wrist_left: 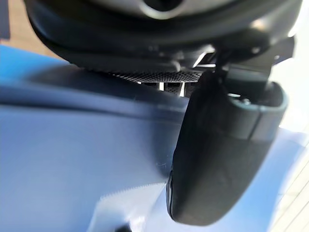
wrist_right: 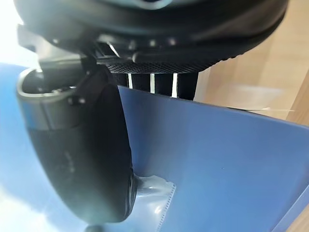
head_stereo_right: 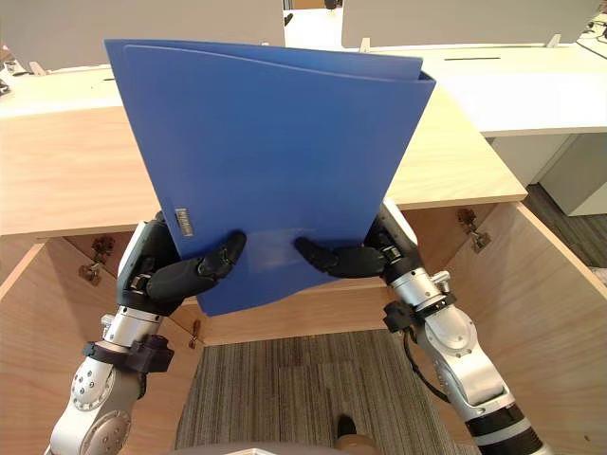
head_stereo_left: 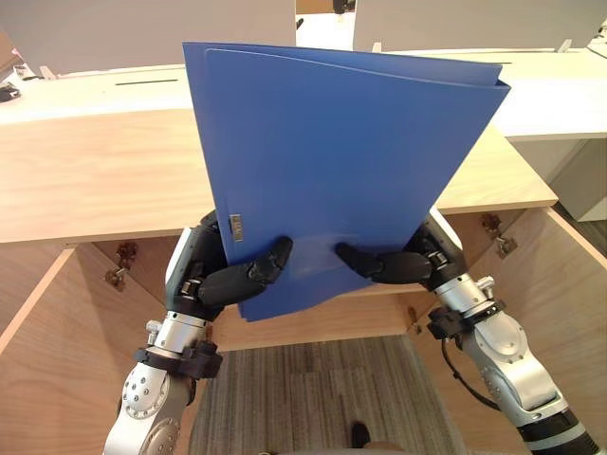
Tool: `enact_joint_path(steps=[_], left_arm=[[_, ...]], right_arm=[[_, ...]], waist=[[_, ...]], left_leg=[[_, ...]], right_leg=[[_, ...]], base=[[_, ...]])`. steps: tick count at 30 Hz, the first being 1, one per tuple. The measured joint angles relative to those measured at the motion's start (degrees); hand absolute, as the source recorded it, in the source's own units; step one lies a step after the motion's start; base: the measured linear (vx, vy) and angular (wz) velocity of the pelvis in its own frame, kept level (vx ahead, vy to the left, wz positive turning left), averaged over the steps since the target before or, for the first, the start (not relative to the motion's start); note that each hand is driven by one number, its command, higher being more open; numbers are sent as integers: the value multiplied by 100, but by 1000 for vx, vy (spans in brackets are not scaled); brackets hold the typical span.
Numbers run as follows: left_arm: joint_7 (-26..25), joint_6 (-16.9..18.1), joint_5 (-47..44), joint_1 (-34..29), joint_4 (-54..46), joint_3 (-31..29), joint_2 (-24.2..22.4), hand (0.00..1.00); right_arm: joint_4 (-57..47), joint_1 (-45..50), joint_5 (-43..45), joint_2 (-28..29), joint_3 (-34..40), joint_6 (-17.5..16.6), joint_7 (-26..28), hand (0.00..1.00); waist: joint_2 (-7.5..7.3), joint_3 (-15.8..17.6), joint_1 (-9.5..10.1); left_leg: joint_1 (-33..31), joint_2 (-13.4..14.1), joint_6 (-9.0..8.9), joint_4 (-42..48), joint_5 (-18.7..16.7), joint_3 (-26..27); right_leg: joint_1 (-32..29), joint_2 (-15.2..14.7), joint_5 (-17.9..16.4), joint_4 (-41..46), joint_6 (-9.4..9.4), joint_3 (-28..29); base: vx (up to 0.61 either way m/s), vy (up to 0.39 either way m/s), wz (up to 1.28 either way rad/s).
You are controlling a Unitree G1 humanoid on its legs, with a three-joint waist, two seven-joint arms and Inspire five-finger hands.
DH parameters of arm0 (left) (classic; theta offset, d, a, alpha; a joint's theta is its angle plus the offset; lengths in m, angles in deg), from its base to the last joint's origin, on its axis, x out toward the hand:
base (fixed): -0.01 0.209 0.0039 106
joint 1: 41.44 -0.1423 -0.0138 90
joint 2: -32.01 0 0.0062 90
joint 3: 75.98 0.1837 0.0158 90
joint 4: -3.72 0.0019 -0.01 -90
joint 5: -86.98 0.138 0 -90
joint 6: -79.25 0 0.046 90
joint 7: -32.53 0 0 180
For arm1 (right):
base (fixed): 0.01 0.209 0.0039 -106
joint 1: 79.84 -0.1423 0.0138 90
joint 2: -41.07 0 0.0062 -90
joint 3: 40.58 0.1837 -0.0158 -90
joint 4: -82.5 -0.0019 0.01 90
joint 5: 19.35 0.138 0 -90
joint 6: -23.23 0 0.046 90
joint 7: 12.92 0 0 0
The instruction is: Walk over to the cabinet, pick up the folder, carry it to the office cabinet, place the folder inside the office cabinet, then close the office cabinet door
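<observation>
The blue folder (head_stereo_left: 341, 161) stood nearly upright in front of the wooden cabinet (head_stereo_left: 95, 180), above its open doors (head_stereo_left: 560, 313). The left hand (head_stereo_left: 228, 280) and right hand (head_stereo_left: 394, 263) pinched its lower edge, thumbs flat on the near cover. The fingers seemed to press from behind, mostly hidden.

White desks (head_stereo_left: 560, 95), grey partitions (head_stereo_left: 142, 28), striped carpet (head_stereo_left: 313, 398)

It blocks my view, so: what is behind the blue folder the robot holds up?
Past the blue folder, a wooden cabinet top and white desks show. The left hand and right hand pinch it; their fingers behind it are covered.
</observation>
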Motion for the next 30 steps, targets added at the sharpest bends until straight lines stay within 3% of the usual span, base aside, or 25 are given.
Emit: enact_joint_path(steps=[4, 10, 14, 19, 26, 30], left_arm=[[-8, 2, 306, -28, -10, -37, -493, 100], [-428, 74, 882, -300, 5, -1049, -1306, 100], [-879, 179, 1330, -473, 294, -1707, -1756, 100], [-1058, 172, 1413, -725, 984, -1968, -2060, 100], [-1019, -229, 1681, -749, 3740, -1995, -2115, 100], [-993, -522, 2183, -440, 5753, -1901, -1919, 100]], right_arm=[[-38, 0, -156, 677, 372, -42, -173, 0], [-87, 3, -207, 1218, 946, -43, -460, 0], [-171, 19, -379, 1453, 1139, -51, -549, 0], [-208, 46, -519, 1532, 1050, -51, -500, 0], [-131, 38, -682, 1466, 66, -49, -431, 0], [488, -210, -1177, 1279, -852, -46, -399, 0]], waist=[[1, -1, 88], [3, -2, 125], [8, -6, 195], [11, -10, 298], [-4, -33, 350], [-83, -78, 354]], left_leg=[[-47, -16, 15, 18, 13, -118], [-82, -15, 19, 13, 18, -238], [-90, -11, 21, 12, 28, -393], [-101, -23, 27, -27, 71, -541], [-98, -56, 40, -100, 114, -589], [-191, -64, 41, -62, 115, -534]], right_leg=[[5, -26, 0, 0, 0, -101], [44, -37, -3, 0, -1, -211], [114, -45, -11, 0, -7, -317], [145, -65, -13, 0, -8, -424], [141, -92, -16, -5, -6, -458], [38, -98, -16, -18, -7, -401]], base=[[-33, -33, 14], [-31, -29, 11], [-23, -30, 18], [-22, -27, 18], [-36, -25, 4], [-41, -23, -6]])
